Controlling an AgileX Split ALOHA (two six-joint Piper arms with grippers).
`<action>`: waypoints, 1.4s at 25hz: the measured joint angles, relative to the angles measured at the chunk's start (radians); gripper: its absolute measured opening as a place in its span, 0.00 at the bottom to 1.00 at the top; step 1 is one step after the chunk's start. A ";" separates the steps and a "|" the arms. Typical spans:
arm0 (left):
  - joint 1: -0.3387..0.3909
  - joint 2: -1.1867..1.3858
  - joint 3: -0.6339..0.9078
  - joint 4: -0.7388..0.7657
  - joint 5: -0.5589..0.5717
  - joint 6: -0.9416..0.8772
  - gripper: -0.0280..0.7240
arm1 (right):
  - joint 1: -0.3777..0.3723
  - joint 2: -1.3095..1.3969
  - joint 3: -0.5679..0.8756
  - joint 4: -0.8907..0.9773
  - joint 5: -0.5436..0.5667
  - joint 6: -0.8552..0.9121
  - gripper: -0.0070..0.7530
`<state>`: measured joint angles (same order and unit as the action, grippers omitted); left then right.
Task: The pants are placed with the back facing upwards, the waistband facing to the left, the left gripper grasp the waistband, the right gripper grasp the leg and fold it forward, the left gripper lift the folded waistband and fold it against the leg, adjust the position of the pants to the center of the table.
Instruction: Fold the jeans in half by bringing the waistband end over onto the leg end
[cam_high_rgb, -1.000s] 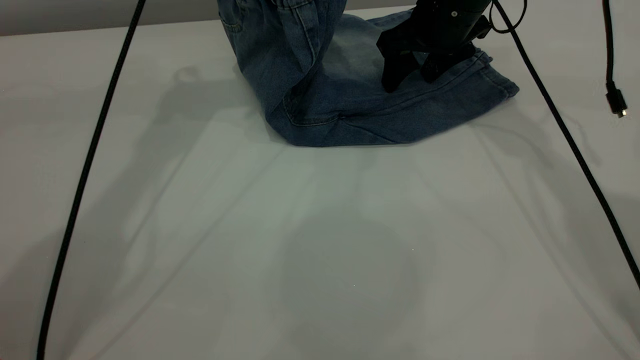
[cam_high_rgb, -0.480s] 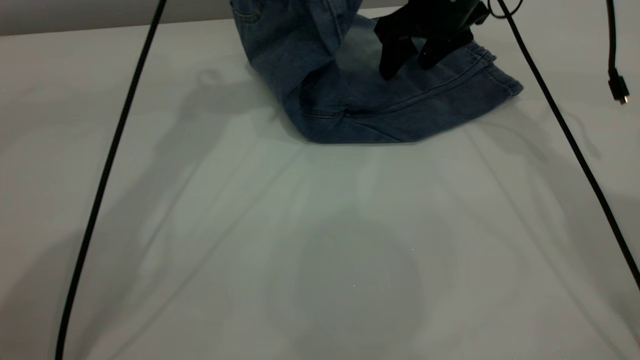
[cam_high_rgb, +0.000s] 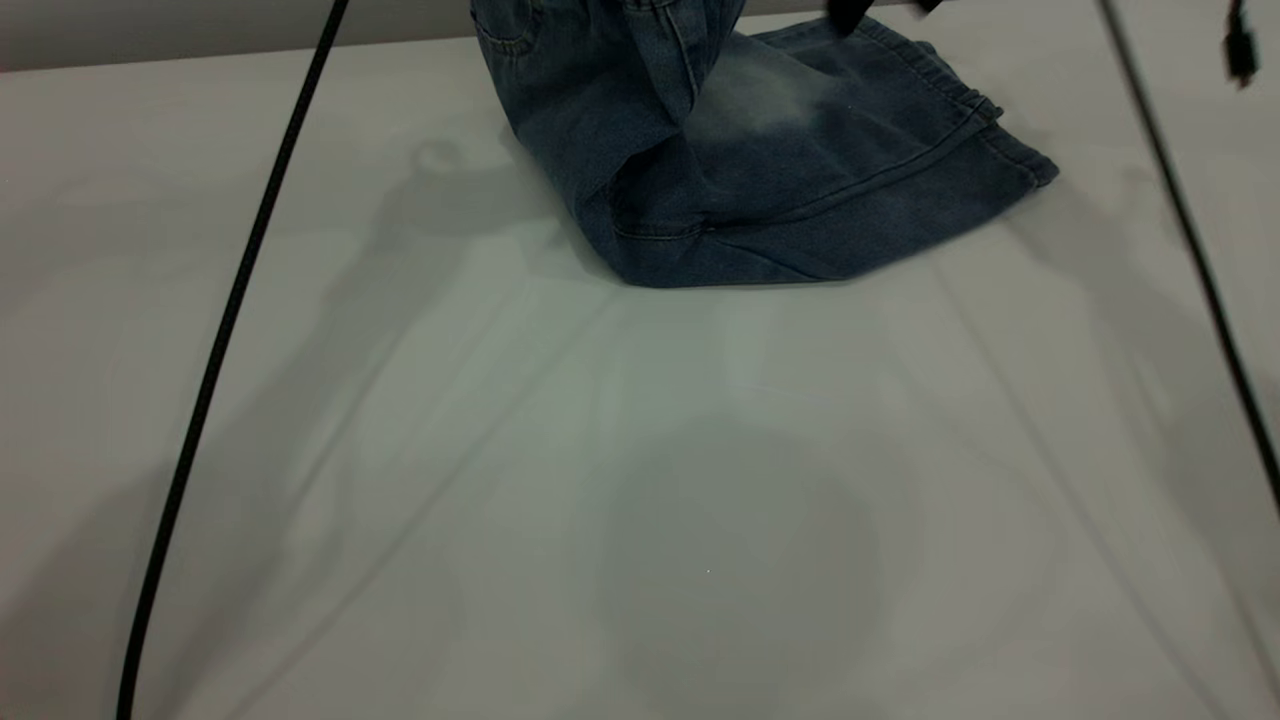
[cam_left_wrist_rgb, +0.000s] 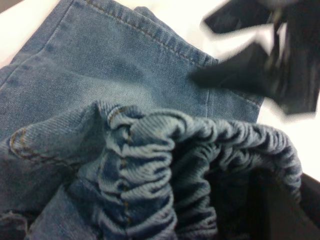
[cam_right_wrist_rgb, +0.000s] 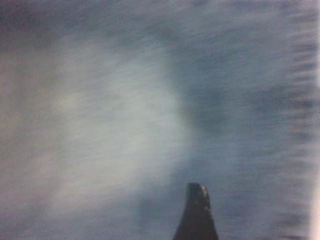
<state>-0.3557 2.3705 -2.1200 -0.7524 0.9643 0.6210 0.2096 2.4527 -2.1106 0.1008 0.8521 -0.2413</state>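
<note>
The left gripper grips the waistband bunched above the pants, the leg lying flat beyond it rightward; the right gripper hovers over the leg, jaws parted, empty.

The desk is a wide, smooth, pale grey surface. The pants lie on it near its far edge — folded, the leg spread flat toward the right, the left part of the denim lifted off the surface.
</note>
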 joint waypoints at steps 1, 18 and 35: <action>-0.005 0.000 0.000 0.001 -0.001 0.000 0.13 | -0.016 0.000 -0.027 -0.026 0.026 0.021 0.64; -0.174 0.116 0.000 0.042 -0.302 0.035 0.13 | -0.179 -0.029 -0.473 -0.030 0.319 0.076 0.64; -0.308 0.253 0.001 0.038 -0.885 0.237 0.38 | -0.178 -0.027 -0.472 0.084 0.363 0.075 0.64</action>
<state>-0.6635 2.6237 -2.1190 -0.7147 0.0796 0.8581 0.0313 2.4254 -2.5826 0.1850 1.2150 -0.1665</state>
